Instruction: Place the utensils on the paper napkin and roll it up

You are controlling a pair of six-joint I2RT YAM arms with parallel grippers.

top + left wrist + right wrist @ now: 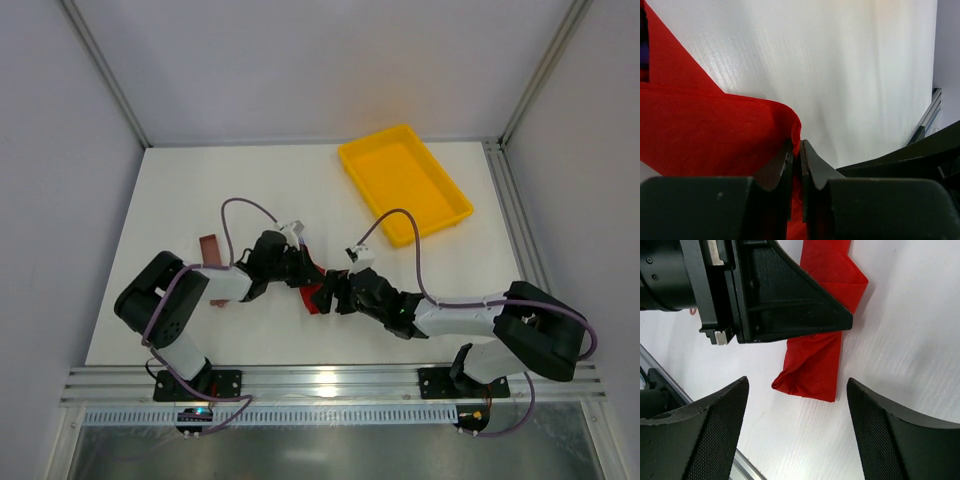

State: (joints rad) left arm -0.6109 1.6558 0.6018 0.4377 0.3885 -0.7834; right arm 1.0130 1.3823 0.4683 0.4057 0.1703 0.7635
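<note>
While left gripper [796, 148] clamps paper napkin [715, 130] fold, right gripper [797, 382] spread wide nearby.

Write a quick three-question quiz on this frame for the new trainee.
1. True or false: the left tool is shut on the thin red paper napkin.
2. Pick one. The right tool is: A) shut on the napkin; B) open, holding nothing; C) shut on a black utensil.
3. Fill in: the yellow rectangular plastic tray sits at the far ____ of the white table, by the robot's own sides.

Key: 1 true; 2 B; 3 right.
</note>
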